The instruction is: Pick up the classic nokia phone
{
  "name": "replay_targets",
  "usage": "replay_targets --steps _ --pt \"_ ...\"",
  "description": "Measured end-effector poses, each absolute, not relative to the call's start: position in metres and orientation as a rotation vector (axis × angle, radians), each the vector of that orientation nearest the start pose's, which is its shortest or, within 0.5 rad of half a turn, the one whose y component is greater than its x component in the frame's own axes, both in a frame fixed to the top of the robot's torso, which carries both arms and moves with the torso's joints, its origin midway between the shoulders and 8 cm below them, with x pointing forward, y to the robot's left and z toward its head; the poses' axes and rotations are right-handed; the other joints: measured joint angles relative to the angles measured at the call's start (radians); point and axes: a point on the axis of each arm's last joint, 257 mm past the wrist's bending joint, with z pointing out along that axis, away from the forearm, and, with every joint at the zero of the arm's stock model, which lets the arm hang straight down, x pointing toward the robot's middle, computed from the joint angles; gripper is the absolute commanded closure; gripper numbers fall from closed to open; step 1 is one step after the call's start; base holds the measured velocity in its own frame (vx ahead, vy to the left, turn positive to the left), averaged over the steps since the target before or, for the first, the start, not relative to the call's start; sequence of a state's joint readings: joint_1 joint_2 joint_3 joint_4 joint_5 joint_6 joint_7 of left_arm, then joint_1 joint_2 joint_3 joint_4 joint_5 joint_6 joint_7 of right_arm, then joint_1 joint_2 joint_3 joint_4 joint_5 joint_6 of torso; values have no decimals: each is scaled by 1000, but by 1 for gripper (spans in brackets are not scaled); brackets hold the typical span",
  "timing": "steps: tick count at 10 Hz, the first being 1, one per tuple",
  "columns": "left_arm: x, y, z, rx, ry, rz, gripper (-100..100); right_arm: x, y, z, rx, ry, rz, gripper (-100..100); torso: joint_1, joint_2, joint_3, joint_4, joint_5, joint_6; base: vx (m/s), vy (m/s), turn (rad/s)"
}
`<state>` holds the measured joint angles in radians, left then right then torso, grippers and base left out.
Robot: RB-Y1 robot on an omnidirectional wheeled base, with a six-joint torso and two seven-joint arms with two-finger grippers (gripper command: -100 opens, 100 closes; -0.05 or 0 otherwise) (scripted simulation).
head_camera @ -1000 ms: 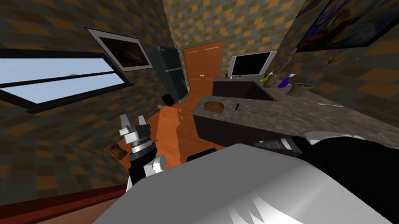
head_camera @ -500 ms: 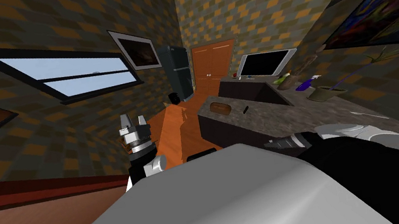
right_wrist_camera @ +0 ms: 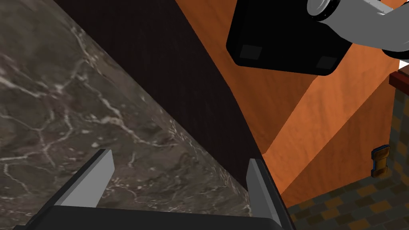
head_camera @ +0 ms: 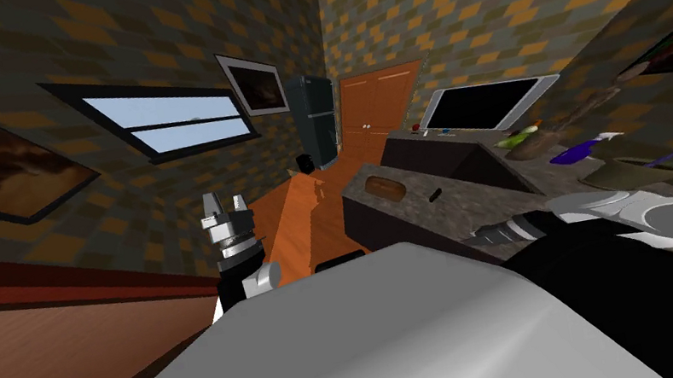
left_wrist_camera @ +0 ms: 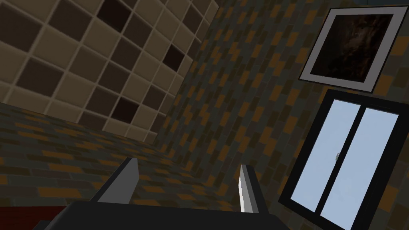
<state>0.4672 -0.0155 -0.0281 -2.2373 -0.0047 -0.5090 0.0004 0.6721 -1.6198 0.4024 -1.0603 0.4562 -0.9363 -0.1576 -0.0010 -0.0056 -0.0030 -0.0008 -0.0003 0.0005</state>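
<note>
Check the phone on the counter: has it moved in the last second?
No. The small dark phone still lies beside the brown loaf on the marbled countertop; the whole head view shifted, so I moved.

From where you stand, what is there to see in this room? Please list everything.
counter: one, dark veined stone top, ahead on my right
phone: one, small and black, on the counter
brown loaf-shaped thing: one, on the counter, left of the phone
screen: one, black with a white frame, at the counter's far end
purple bottle: one, on the counter near the right wall
fridge: one, dark, in the far corner
door: one, orange, beside the fridge
window: one, black frame, on the left wall
left pincer: one, grey, open, raised on my left
right pincer: one, grey, open, over the counter's edge
</note>
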Motion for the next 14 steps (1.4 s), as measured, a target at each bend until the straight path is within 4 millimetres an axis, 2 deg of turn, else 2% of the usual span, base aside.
replay_targets --steps 3,6,7,8,14 --pt "354 268 18 -673 604 -1339 0 76 -668 -296 -263 2998 166 -100 -4 -7 -4 -2 -1 0 153 -88 297" --pt "354 268 18 -673 604 -1339 0 76 -689 -278 -344 3048 71 -100 -6 -5 -3 -1 -2 0 100 -106 196" --pt "354 268 18 -673 604 -1339 0 77 -690 -276 -348 3049 66 0 -3 -1 -1 0 -2 2 12 -13 -6" --pt "354 268 18 -673 604 -1339 0 77 -690 -277 -348 3049 66 -100 1 2 1 1 0 2 -33 -2 138" --pt "355 268 18 -673 604 -1339 0 65 -706 -286 -204 3050 47 -100 3 12 7 3 0 2 -110 14 200"
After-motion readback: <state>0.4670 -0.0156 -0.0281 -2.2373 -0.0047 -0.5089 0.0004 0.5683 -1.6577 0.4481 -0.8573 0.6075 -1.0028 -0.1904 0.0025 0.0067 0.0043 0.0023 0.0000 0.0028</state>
